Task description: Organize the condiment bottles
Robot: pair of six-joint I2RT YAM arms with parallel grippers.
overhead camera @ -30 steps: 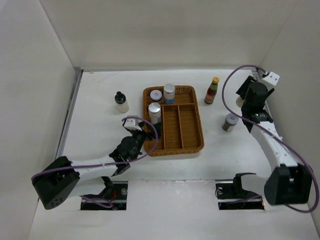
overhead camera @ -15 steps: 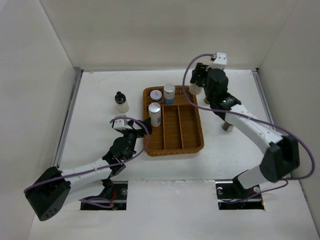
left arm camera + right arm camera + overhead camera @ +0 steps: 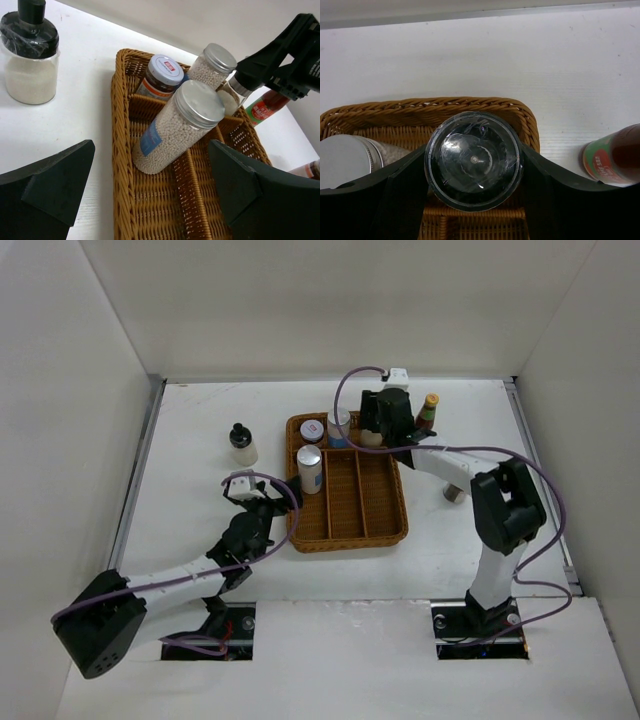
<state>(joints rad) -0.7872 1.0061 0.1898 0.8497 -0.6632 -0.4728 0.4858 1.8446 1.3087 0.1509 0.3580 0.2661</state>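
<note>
My right gripper [image 3: 378,428] is shut on a pale bottle with a clear, dark-rimmed lid [image 3: 472,160] and holds it over the back right corner of the wicker tray [image 3: 350,537]. In the tray stand a silver-lid jar of white beads [image 3: 310,468], a second silver-lid jar [image 3: 339,425] and a brown jar with a white lid [image 3: 312,430]. A black-capped pale bottle [image 3: 241,445] stands on the table left of the tray. A slim red sauce bottle [image 3: 427,412] stands right of it. My left gripper [image 3: 262,502] is open and empty at the tray's left rim.
A small grey-lidded jar [image 3: 455,492] stands on the table right of the tray, half hidden by my right arm. White walls enclose the table on three sides. A metal strip runs along the left edge.
My right arm has swung left from the far right side to above the tray's back, carrying the bottle. My left gripper has drawn back a little from the tray.
</note>
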